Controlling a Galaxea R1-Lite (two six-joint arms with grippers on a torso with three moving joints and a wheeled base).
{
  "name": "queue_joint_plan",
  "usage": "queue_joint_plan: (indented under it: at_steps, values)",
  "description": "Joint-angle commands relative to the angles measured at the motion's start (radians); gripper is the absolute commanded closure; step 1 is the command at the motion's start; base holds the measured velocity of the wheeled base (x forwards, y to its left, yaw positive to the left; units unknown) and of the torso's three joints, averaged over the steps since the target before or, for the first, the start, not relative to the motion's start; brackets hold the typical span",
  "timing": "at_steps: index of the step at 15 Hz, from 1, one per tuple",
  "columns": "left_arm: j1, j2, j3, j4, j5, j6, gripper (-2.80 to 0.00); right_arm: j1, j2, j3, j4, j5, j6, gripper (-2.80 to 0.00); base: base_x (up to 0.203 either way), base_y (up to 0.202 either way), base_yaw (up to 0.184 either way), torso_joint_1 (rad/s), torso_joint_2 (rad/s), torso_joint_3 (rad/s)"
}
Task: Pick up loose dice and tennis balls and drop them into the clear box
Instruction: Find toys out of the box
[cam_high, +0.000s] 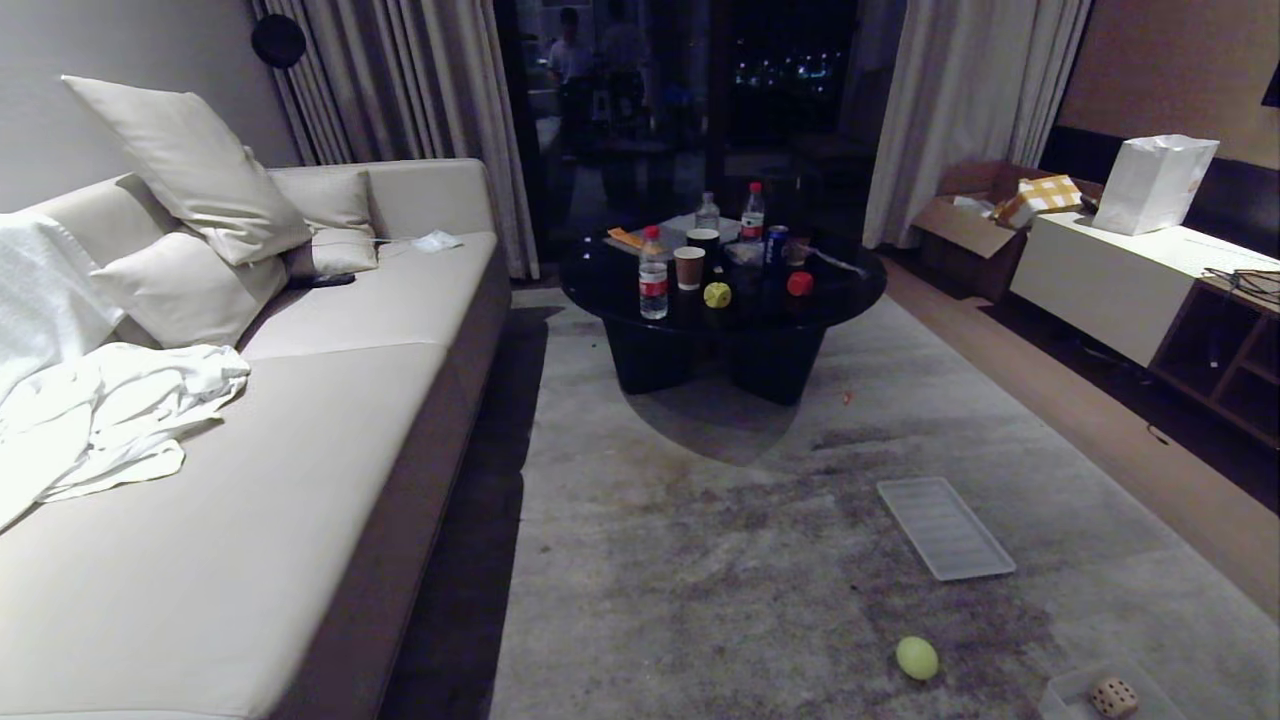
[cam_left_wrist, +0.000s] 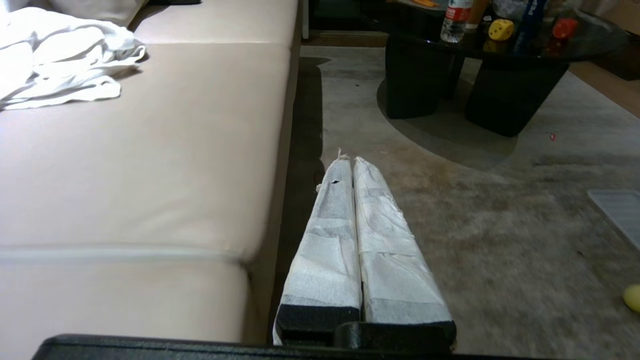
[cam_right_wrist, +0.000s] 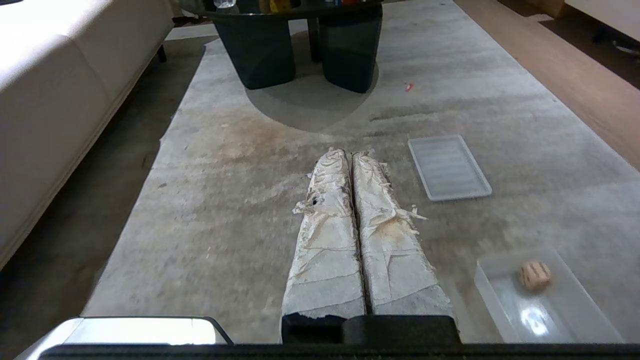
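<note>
A tennis ball (cam_high: 917, 658) lies on the carpet near the front right, and its edge shows in the left wrist view (cam_left_wrist: 633, 298). The clear box (cam_high: 1062, 692) sits at the bottom right corner with a beige die (cam_high: 1113, 696) inside; the right wrist view shows the box (cam_right_wrist: 492, 287) and the die (cam_right_wrist: 534, 275) too. A yellow die (cam_high: 717, 294) and a red die (cam_high: 799, 283) rest on the black round table (cam_high: 610, 290). My left gripper (cam_left_wrist: 350, 161) and right gripper (cam_right_wrist: 351, 152) are shut and empty, held above the carpet. Neither arm shows in the head view.
A flat ribbed clear lid (cam_high: 943, 527) lies on the carpet right of centre. A cream sofa (cam_high: 230, 520) with pillows and white cloth runs along the left. Bottles and cups (cam_high: 690, 266) crowd the table. A low white cabinet (cam_high: 1110, 275) stands at right.
</note>
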Motion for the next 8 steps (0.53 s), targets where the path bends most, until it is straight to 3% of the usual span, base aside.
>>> queue_joint_plan:
  at_steps: [1, 8]
  values:
    - [0.0, 0.002, 0.002, 0.0, 0.001, 0.0, 0.0, 0.0, 0.001, 0.0, 0.001, 0.0, 0.0, 0.0, 0.183, 0.0, -0.002, 0.007, -0.01, -0.002]
    - [0.0, 0.002, 0.002, 0.0, 0.001, 0.003, 0.0, 0.0, 0.001, 0.0, 0.001, 0.0, -0.003, 0.0, 0.185, 0.0, -0.001, 0.002, 0.0, 0.002]
